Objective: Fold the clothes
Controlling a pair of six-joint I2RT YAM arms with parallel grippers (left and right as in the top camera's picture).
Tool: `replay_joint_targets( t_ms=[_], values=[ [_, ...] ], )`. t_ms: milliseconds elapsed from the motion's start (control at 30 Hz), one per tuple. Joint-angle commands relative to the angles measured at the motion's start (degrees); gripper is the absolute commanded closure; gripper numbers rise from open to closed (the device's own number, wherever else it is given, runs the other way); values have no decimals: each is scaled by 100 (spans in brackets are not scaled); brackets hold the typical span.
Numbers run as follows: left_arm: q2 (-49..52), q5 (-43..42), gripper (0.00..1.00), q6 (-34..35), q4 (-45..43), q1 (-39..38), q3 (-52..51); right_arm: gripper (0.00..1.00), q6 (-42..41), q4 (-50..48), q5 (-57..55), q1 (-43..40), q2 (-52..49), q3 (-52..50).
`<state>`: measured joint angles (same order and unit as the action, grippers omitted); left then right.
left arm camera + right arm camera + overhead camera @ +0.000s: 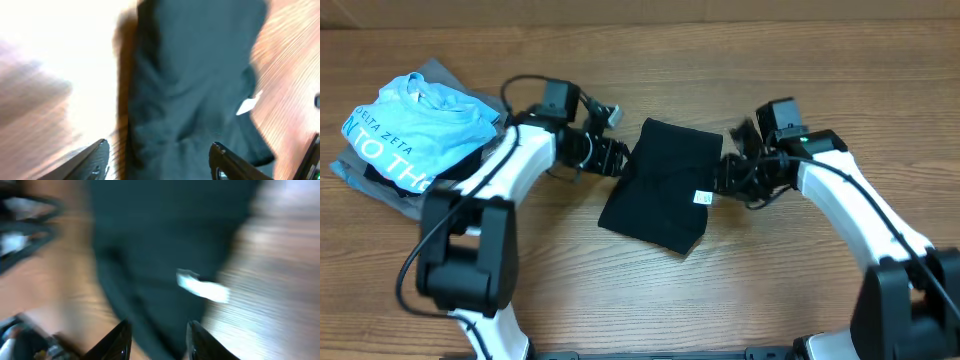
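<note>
The black T-shirt (660, 185) lies folded into a compact, slightly skewed rectangle, flat on the wooden bench (770, 290) near its middle. A small white label (701, 197) shows at its right edge.

The table (770, 60) is brown wood grain, smooth with a soft sheen; in the left wrist view it glares almost white. At its centre the T-shirt (660, 185) is soft matt black cloth, lightly creased. A small white label (701, 197), woven or paper I cannot tell, sits at the shirt's four o'clock edge. At the table's nine o'clock, a light-blue tee (415, 125) is matt cloth with flat white print, lying over grey cloth (350, 165). The arm shells (525, 150) look like glossy white plastic; the left gripper (159, 147) is matt black and hard-looking.
</note>
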<state>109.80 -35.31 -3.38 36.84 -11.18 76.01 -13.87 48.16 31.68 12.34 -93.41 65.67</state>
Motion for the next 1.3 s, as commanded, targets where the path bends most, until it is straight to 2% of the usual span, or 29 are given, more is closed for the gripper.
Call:
replay_joint_targets(
  t_ms=[0,200,333,467,567,667,800,867,967,1000,1067,1133,1200,1267],
  values=[
    [-577,-9,29,2,168,138,348,60,-299,-520,809,417,131,142],
    [-922,225,20,13,507,190,501,62,-1244,-1679,-382,1134,-452,109],
    [-918,295,20,9,658,190,501,67,-1569,-2074,-918,1279,-1182,107],
    [-918,345,22,-96,623,184,501,80,-1790,-1641,-920,1272,-1875,107],
    [-918,551,21,-96,636,177,501,82,-1753,-1093,-1078,1231,-1934,116],
    [-918,592,21,-114,643,179,501,78,-1340,-748,-1097,1167,-1578,168],
    [-918,592,19,-118,660,179,501,61,-614,-417,-560,1167,-754,225],
    [-918,590,19,-116,658,179,501,51,-586,-238,-306,1172,-334,225],
    [-918,586,18,-114,649,175,501,47,-957,238,-223,1172,31,223],
    [-918,586,19,-111,649,175,501,51,-1139,400,-223,1172,50,223],
    [-918,568,21,-96,632,175,501,70,-1565,649,-260,1211,11,146],
    [-918,568,29,-87,614,175,501,89,-2050,476,-382,1276,-22,-46],
    [-918,568,39,-87,614,173,501,96,-2717,31,-544,1364,-26,-374],
    [-918,566,50,-85,625,173,501,96,-3316,-481,-546,1464,-26,-737]
  ],
)
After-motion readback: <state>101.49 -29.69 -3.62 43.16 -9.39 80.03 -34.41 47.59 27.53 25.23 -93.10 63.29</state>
